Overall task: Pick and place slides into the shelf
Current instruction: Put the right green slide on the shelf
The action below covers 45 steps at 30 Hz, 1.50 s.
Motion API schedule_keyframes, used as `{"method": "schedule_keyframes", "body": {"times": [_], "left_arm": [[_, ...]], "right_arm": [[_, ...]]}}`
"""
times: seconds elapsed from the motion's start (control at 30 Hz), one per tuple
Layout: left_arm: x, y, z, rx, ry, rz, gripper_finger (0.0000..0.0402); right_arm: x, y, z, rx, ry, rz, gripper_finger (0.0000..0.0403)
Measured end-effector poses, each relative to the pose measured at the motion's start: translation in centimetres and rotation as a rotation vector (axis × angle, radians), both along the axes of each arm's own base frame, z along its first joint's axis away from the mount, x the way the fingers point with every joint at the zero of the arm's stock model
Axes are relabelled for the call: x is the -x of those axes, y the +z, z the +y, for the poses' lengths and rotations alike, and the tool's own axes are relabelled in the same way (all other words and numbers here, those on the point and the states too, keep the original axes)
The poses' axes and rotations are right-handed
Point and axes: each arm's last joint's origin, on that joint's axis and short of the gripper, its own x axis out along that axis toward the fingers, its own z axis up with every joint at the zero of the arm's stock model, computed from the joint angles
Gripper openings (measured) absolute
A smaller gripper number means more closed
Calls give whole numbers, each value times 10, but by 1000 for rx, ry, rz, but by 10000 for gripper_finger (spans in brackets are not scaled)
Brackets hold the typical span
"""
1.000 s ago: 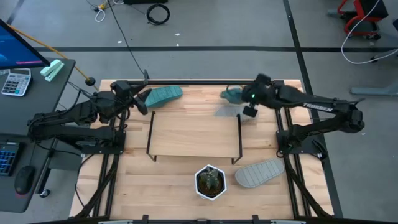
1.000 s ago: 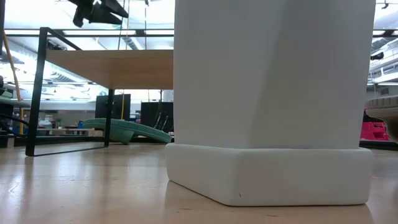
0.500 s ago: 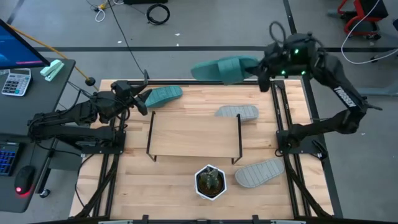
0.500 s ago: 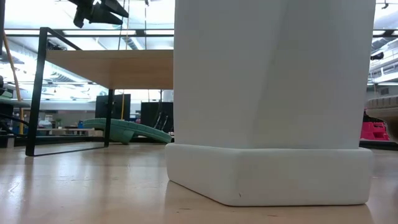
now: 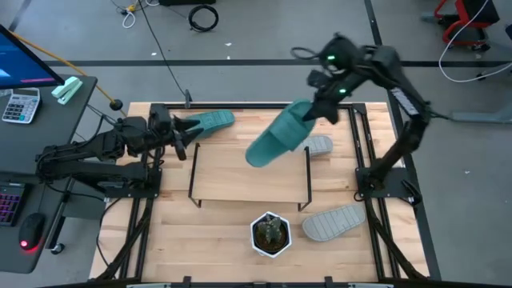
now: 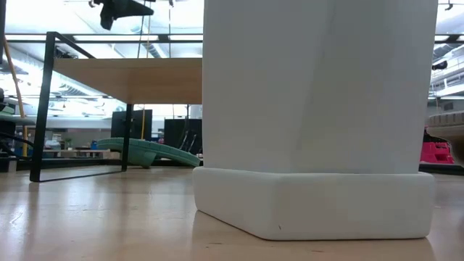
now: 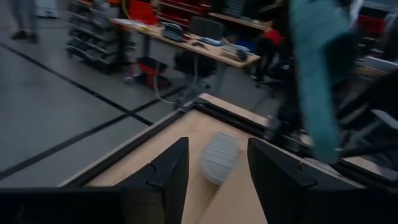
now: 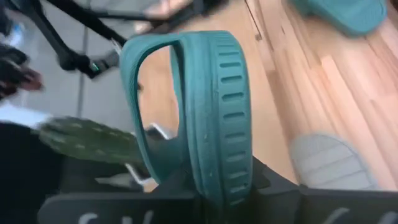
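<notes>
Over the shelf: a label list, every place given relative to the shelf.
Table [image 5: 160, 248]: carries the shelf, three slides and a potted cactus [image 5: 270, 232].
Shelf [image 5: 248, 172]: board top bare; no slide stowed yet.
Right gripper [image 5: 320, 108]: raised above the shelf's far right corner, clenched on the toe end of a teal slide [image 5: 276, 138] that hangs heel-down over the board.
Left gripper [image 5: 178, 136]: just off the shelf's far left corner, half released, nothing between its fingers [image 7: 165, 180], well above the second teal slide [image 5: 210, 122].
Grey slide [image 5: 316, 145]: just beyond the far right corner.
Other grey slide [image 5: 334, 222]: off the near right corner.
Handling: probably light, springy foam; the ridged sole should resist slipping; hold by heel edge or strap, since the free end will likely droop and swing.
</notes>
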Motion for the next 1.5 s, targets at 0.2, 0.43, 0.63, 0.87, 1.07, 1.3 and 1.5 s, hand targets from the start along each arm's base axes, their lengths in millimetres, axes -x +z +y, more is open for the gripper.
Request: {"method": "schedule_keyframes", "body": {"times": [0.2,0.43,0.63,0.87,1.07,1.3,1.5], "left_arm": [[-1,0,-2,61,-87,-20,166],[-2,0,-5,128,-188,-38,165],[-16,-7,-7,181,-291,11,164],[-49,-18,-6,224,-406,41,163],[-75,-25,-4,194,-450,22,162],[-94,-34,2,235,-466,18,173],[-104,-26,15,245,-496,-123,192]], "right_arm": [[-35,-30,-21,-8,68,55,39],[-47,-41,-28,-51,138,35,39],[-42,-32,-23,-181,224,-92,39],[-38,-30,-22,-134,202,-71,39],[-44,-43,-27,-103,197,-16,39],[-49,-47,-25,-102,218,-15,39],[-55,-51,-20,-76,251,-6,39]]}}
